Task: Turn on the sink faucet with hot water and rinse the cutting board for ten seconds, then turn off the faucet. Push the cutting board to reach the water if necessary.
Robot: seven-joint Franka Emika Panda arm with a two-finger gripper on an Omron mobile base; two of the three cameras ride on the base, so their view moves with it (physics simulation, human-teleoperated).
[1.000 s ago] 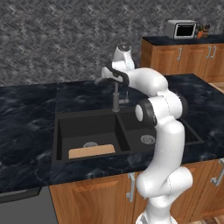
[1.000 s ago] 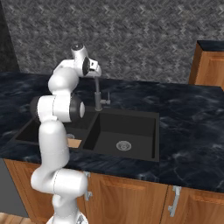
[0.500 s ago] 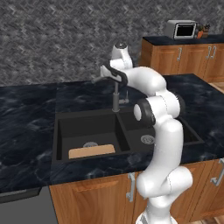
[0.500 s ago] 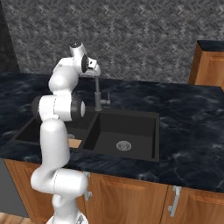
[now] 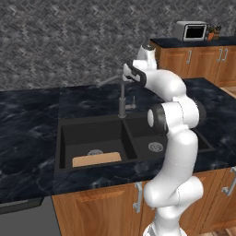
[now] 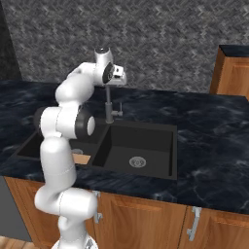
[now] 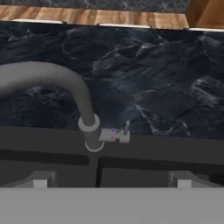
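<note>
The dark grey sink faucet [image 5: 122, 99] stands behind the divider of the black double sink [image 5: 69, 138], its thin spout arm angled up and to the left. Its small lever [image 7: 120, 134] sticks out at the post's base, also seen as the lever [image 6: 118, 113]. My gripper [image 5: 127, 76] hovers just above the faucet's top, open, with nothing between its fingertips [image 7: 41, 179]. The tan cutting board [image 5: 96, 159] lies flat at the front of the left basin; a sliver of the cutting board [image 6: 82, 159] shows past my arm. The water is out of view.
Dark marble counter [image 5: 27, 124] surrounds the sink, with a grey tiled wall behind. A wooden cabinet with a toaster oven [image 5: 191, 31] stands at the back right. The right basin's silver drain [image 6: 136, 161] is bare.
My hand has drifted a little to the right above the faucet and its jaws have spread slightly wider. The spout has swung slightly to the left; faucet post and cutting board have not moved.
</note>
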